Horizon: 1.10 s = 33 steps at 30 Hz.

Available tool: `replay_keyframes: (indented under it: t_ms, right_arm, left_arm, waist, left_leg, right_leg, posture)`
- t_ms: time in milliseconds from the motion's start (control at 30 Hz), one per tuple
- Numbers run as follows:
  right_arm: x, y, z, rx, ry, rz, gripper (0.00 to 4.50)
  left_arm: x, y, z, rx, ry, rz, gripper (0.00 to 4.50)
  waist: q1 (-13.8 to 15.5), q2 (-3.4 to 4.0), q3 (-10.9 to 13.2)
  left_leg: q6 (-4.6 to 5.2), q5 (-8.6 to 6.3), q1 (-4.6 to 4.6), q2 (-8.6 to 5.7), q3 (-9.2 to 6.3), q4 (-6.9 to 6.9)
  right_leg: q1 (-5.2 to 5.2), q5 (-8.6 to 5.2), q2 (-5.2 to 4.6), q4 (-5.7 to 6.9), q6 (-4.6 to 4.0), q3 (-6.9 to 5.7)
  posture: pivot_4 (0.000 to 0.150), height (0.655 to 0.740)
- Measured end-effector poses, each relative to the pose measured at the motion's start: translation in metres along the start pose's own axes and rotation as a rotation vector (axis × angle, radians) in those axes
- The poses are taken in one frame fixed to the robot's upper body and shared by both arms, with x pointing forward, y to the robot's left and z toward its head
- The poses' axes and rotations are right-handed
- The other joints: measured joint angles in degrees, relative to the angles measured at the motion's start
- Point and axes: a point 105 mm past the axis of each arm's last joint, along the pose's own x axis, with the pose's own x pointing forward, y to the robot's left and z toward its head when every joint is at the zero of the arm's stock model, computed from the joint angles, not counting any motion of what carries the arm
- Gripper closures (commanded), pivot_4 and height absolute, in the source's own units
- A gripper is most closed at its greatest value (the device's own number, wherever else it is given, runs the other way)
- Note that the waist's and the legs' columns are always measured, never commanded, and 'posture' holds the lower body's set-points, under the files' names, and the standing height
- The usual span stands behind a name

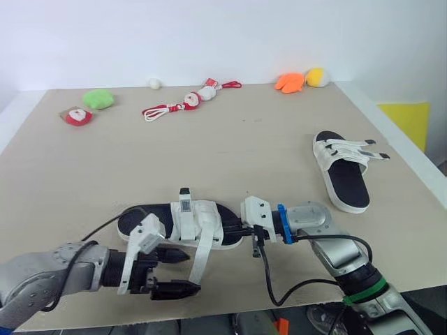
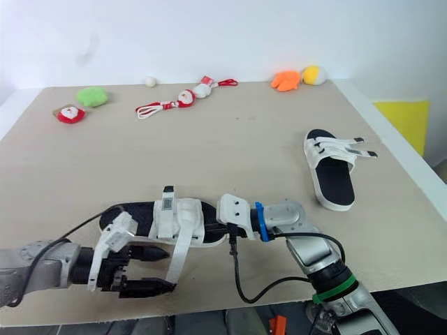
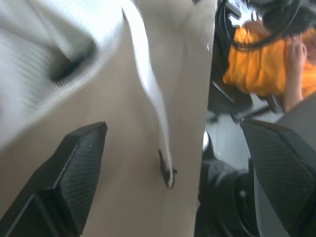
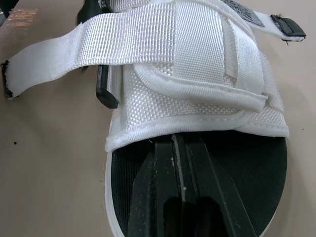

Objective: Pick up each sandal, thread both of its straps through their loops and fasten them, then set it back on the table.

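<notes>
The near sandal [image 1: 183, 222] lies flat on the table [image 1: 84, 174], close to the front edge. The left claw [image 1: 192, 271] is wide open, and a loose white strap [image 1: 202, 257] runs between its 2 fingers. The right claw [image 4: 180, 148] is squeezed closed, lying on that sandal's black inside. The other sandal [image 1: 342, 167] sits well apart, on the right.

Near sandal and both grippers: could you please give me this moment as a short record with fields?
Near sandal: flat on the table, by its front edge
Left gripper: jaws open, loose strap lying between them, not clamped
Right gripper: jaws shut, tips on the footbed at the upper
Far sandal: on the robot's right, strap ends sticking out
</notes>
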Motion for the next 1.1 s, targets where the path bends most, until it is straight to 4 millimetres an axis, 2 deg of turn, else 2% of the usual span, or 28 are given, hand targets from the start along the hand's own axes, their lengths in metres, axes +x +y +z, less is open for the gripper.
replay_keyframes:
  t_ms: [100,133,167,200,400,600,800,900,1100]
  right_arm:
    - [0.000,0.000,0.000,0.001,0.001,-0.003,4.50]
    - [0.000,0.000,0.000,0.003,0.002,-0.006,4.50]
    - [0.000,0.000,0.000,0.003,0.002,-0.006,4.50]
    - [0.000,0.000,0.000,0.003,0.002,-0.007,4.50]
    - [0.000,-0.001,0.000,0.003,0.002,-0.012,4.50]
    - [0.000,-0.001,0.000,0.002,0.002,-0.014,4.50]
    - [0.000,-0.001,0.000,0.004,0.002,-0.015,4.50]
    - [0.001,-0.001,0.000,0.003,0.001,-0.012,4.50]
    - [0.002,-0.001,0.000,0.002,0.001,-0.012,4.50]
  left_arm:
    - [0.006,0.005,0.004,-0.013,-0.017,0.007,0.03]
    - [0.009,0.007,0.006,-0.011,-0.021,0.012,0.61]
    - [0.010,0.008,0.008,-0.010,-0.027,0.015,0.82]
    - [0.012,0.009,0.009,-0.010,-0.034,0.016,1.23]
    - [0.016,0.009,0.012,-0.017,-0.066,0.003,4.42]
    - [0.013,0.001,0.014,-0.034,-0.061,-0.069,4.47]
    - [-0.004,-0.011,0.063,0.041,-0.220,-0.116,4.47]
    - [-0.005,-0.005,0.080,0.060,-0.274,-0.074,4.47]
    - [-0.003,0.017,0.092,0.030,-0.347,0.039,4.47]
  waist:
    - [0.05,-0.02,-0.01]
    - [0.04,-0.03,-0.01]
    - [0.04,-0.03,-0.01]
    - [0.03,-0.03,-0.02]
    - [0.02,-0.04,-0.02]
    - [-0.03,-0.04,-0.02]
    - [-0.03,-0.05,-0.03]
    - [-0.11,-0.05,-0.03]
    - [-0.30,-0.04,-0.03]
  left_leg:
    - [0.00,0.00,-0.01,0.00,-0.04,0.03]
    - [0.00,0.00,-0.01,0.00,-0.03,0.05]
    - [0.00,0.00,-0.01,-0.01,-0.03,0.05]
    - [0.00,0.00,0.00,-0.01,-0.03,0.06]
    - [0.00,0.00,0.00,0.00,-0.05,0.05]
    - [0.00,0.00,0.00,0.00,-0.05,0.05]
    - [0.01,0.00,0.00,-0.01,-0.06,0.09]
    - [0.00,0.00,0.00,-0.01,-0.07,0.08]
    - [0.01,0.00,0.00,0.00,-0.13,0.08]
  right_leg:
    - [0.01,0.00,0.02,0.00,0.00,0.00]
    - [0.03,0.00,0.02,0.00,0.00,0.01]
    - [0.04,0.00,0.02,0.00,0.00,0.02]
    - [0.04,0.01,0.02,0.00,0.00,0.03]
    - [0.04,0.01,0.04,0.00,-0.01,0.03]
    - [0.03,0.01,0.05,0.00,-0.01,0.03]
    - [0.08,0.02,0.04,0.00,0.00,0.04]
    - [0.08,0.02,0.08,0.00,0.01,0.05]
    - [0.11,0.05,0.13,0.00,0.05,0.06]
  posture:
    - [0.150,0.7400]
    - [0.150,0.7400]
    - [0.150,0.7400]
    - [0.150,0.7400]
    - [0.150,0.7400]
    - [0.150,0.7400]
    - [0.150,0.7400]
    - [0.150,0.7400]
    - [0.150,0.7400]
